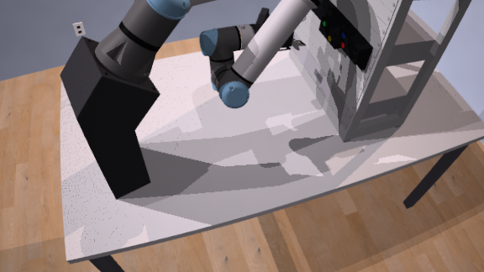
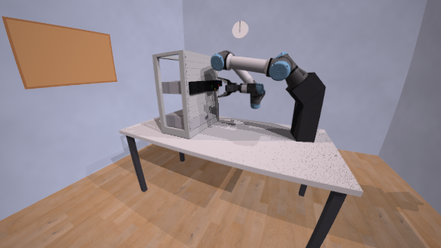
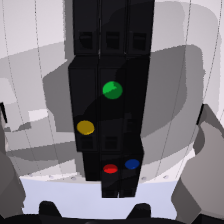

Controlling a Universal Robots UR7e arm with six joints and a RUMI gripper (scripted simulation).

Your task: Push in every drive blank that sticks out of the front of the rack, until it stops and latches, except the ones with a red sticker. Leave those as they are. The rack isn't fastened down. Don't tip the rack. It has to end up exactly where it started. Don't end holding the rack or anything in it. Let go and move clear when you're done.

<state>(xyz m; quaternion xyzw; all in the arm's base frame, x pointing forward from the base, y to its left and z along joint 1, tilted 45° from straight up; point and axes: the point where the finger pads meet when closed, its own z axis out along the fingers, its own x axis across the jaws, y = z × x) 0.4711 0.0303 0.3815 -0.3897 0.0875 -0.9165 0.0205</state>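
The grey open-frame rack [image 2: 186, 97] stands on the table's far left; it also shows in the top view [image 1: 370, 71]. A black row of drive blanks [image 1: 345, 38] crosses its front. In the wrist view, blanks carry a green sticker [image 3: 112, 90], a yellow sticker [image 3: 85, 127], a red sticker [image 3: 110, 168] and a blue sticker [image 3: 132, 164]. The red and blue ones look to stick out most toward the camera. My gripper [image 2: 221, 88] is open and empty, just in front of the blanks, fingers at the wrist view's edges [image 3: 112, 125].
The arm's black pedestal [image 2: 306, 107] stands at the table's back right. The arm's elbow and forearm [image 1: 260, 46] hang over the table beside the rack front. The table edge runs close behind the rack.
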